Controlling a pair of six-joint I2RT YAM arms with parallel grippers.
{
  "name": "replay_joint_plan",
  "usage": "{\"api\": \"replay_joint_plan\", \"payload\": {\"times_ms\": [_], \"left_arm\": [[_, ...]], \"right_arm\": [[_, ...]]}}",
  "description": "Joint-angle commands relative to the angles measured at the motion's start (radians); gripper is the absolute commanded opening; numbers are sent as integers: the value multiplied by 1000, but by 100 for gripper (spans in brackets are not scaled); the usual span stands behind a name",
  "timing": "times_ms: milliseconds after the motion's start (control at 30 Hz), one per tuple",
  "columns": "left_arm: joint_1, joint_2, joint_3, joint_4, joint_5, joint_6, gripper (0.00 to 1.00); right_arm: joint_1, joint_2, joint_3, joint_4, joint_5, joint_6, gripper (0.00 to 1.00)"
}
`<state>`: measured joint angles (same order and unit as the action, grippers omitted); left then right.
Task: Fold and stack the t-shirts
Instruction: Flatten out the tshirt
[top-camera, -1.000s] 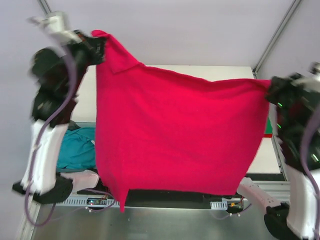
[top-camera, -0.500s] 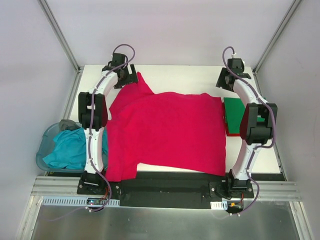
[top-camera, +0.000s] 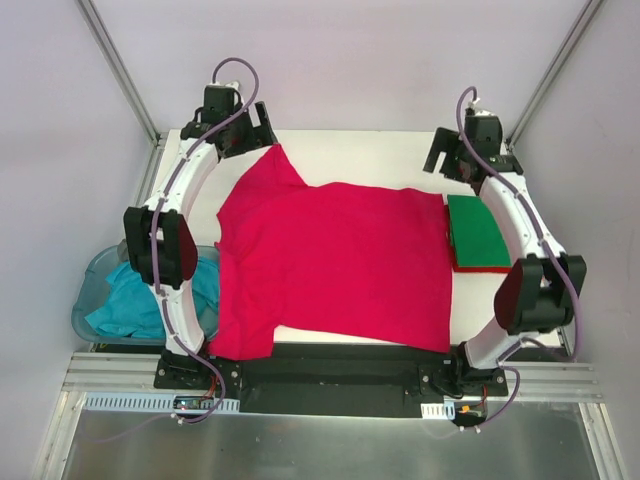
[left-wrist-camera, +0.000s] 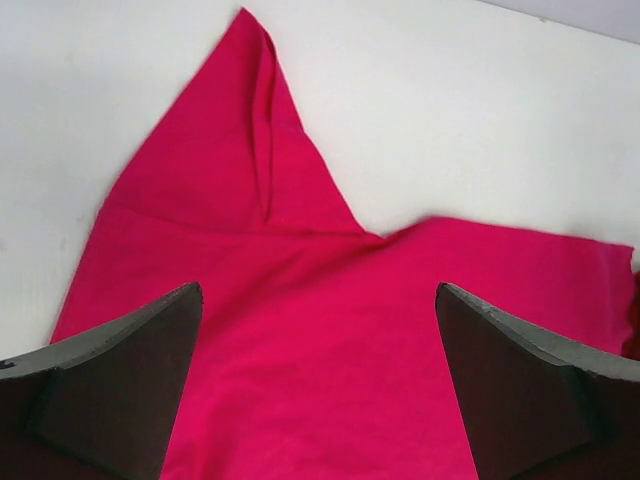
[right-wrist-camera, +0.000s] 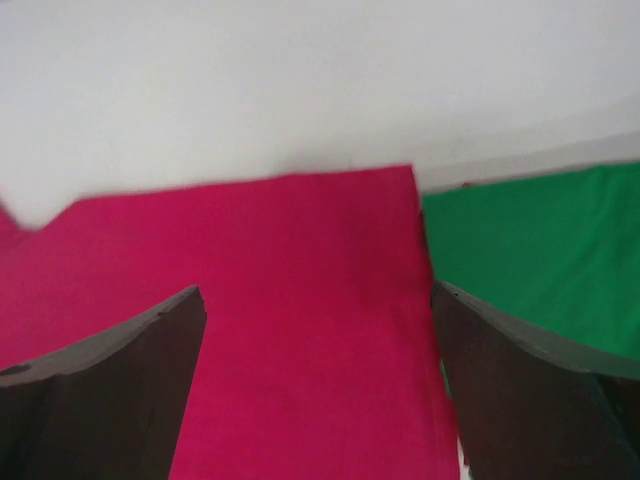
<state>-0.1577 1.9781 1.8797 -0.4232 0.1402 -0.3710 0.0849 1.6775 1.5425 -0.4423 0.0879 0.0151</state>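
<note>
A crimson red t-shirt (top-camera: 335, 265) lies spread flat on the white table (top-camera: 360, 155), one sleeve pointing to the far left corner. My left gripper (top-camera: 250, 135) (left-wrist-camera: 318, 290) hovers open over that sleeve (left-wrist-camera: 250, 110), holding nothing. Above the shirt's far right corner (right-wrist-camera: 280, 300) my right gripper (top-camera: 447, 158) (right-wrist-camera: 317, 292) is open and free of the cloth. A folded green t-shirt (top-camera: 477, 230) (right-wrist-camera: 540, 250) lies on a folded red one (top-camera: 485, 268) just right of the spread shirt. A teal t-shirt (top-camera: 125, 300) sits crumpled in the tub.
The translucent blue tub (top-camera: 85, 300) stands on the table's near left corner, beside the left arm's base. The spread shirt's near left part (top-camera: 245, 340) reaches over the table's front edge. Metal frame posts (top-camera: 120, 70) rise at the far corners.
A second ago both grippers held the red shirt stretched up in the air. It now lies flat on the table, and both grippers have opened and hover above its far edge.
</note>
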Motion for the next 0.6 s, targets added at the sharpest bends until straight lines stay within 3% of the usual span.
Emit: {"api": "replay_joint_plan", "payload": {"times_ms": [0, 100, 233, 567], "left_arm": [[-5, -56, -74, 4, 114, -35, 99], [-16, -26, -94, 6, 168, -86, 99], [-48, 68, -51, 8, 112, -138, 99], [-72, 277, 61, 9, 7, -235, 99]], "right_arm": [[82, -108, -174, -38, -114, -7, 96], [131, -131, -290, 3, -120, 14, 96], [160, -111, -386, 53, -160, 45, 96], [168, -22, -461, 50, -177, 36, 96]]}}
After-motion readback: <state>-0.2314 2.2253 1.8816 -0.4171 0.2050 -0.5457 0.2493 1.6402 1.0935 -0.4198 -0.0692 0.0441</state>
